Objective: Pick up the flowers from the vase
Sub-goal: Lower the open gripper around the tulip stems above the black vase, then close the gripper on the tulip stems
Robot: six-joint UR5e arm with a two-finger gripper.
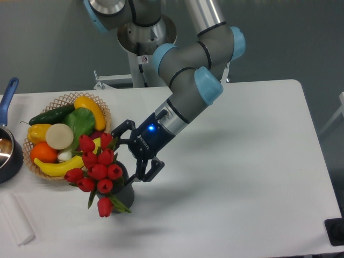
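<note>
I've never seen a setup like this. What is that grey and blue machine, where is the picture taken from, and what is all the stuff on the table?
It is a jointed robot arm, photographed by one fixed camera looking down from the front. At its tip is a gripper with two jaws, standing open and holding nothing. It sits right beside the flowers, red tulips standing in a short dark vase on the white table. To the left lie a wicker basket of fruit and vegetables and a blue-handled pot. The job is to lift the tulips out.
</note>
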